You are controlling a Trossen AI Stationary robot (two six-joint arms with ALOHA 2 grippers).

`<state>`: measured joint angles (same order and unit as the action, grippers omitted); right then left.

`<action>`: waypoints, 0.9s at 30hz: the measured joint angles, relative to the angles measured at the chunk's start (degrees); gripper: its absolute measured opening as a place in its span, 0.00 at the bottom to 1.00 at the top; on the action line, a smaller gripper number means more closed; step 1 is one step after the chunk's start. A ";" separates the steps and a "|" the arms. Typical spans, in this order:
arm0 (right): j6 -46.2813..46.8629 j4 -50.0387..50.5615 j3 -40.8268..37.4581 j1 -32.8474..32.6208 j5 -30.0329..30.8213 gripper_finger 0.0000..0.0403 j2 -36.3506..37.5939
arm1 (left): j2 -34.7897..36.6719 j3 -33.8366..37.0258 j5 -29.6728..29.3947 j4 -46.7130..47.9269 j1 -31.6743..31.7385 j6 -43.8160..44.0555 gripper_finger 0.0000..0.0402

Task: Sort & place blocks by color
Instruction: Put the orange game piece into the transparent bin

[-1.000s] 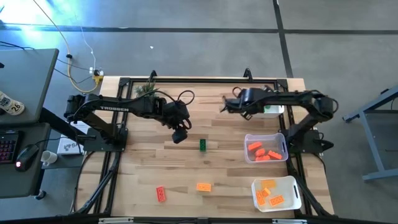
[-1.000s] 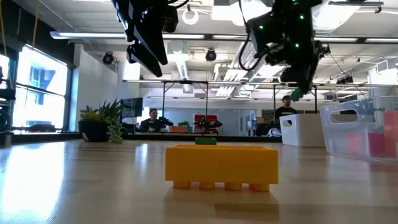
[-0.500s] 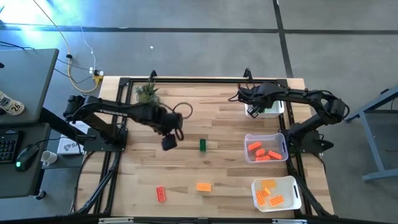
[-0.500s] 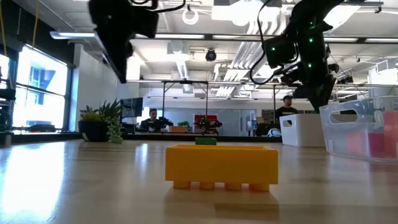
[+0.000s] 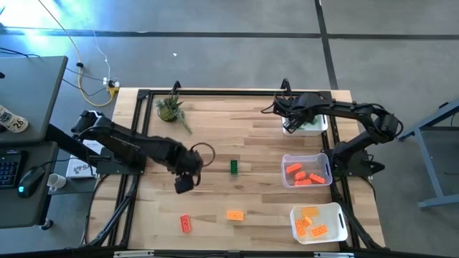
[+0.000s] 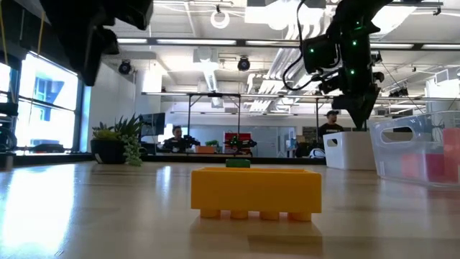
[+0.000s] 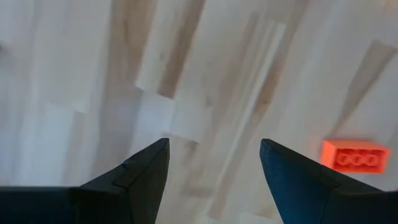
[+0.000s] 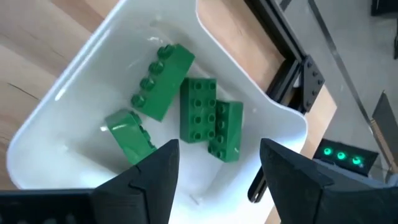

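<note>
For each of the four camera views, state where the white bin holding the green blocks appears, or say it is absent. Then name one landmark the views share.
High view: white bin at the table's far right corner, under the right hand.
Low view: right of centre, behind the clear bin; white bin.
Left wrist view: not in it.
Right wrist view: fills the centre, green blocks inside.
Shared landmark: the right hand above the bin.

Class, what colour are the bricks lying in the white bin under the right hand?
Green bricks, all of them; the right wrist view shows them best.
</note>
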<state>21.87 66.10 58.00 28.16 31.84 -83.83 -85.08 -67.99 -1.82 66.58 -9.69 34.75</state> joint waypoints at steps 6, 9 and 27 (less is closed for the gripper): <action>-1.90 -0.58 2.35 0.00 0.11 0.53 0.00 | 0.00 0.00 0.55 0.07 -6.37 18.84 0.59; -3.22 -0.76 3.77 0.00 0.11 0.53 0.00 | 0.00 0.00 1.22 0.06 -9.71 32.86 0.59; -13.36 -8.46 10.68 -0.02 -0.49 0.53 -0.02 | -1.70 0.00 -8.30 -2.95 -26.68 89.87 0.59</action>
<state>8.51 57.64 68.68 28.14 31.35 -83.85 -86.78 -67.99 -10.13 63.63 -36.37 124.62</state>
